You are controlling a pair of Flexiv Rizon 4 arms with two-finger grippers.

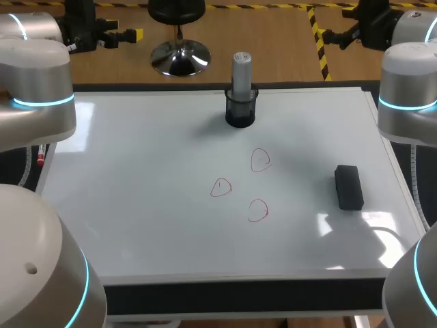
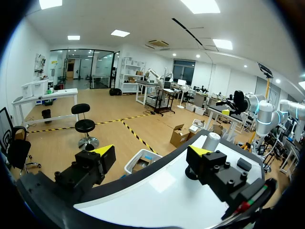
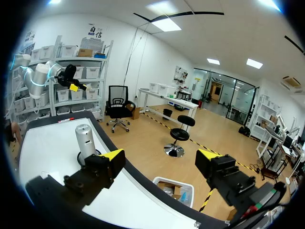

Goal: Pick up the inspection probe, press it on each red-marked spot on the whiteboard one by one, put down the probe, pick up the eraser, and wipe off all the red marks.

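Head view: three hand-drawn red marks [image 1: 220,187] on the whiteboard [image 1: 136,205].

Head view looks steeply down on the whiteboard [image 1: 171,225]. Both wrist views look level across it from opposite sides, sharing the probe [image 3: 85,138].

The probe's [image 1: 242,70] lower end is sunk in its black holder [image 1: 240,113], out of sight. In the head view the left arm [image 1: 41,273] and right arm [image 1: 416,287] cover the whiteboard's [image 1: 150,219] near corners, and the left arm half hides a red pen [image 1: 40,158] beside the board. In the left wrist view the holder is partly behind a finger [image 2: 214,171] of the left end effector [image 2: 151,151], and the eraser [image 2: 244,163] is only a small dark block
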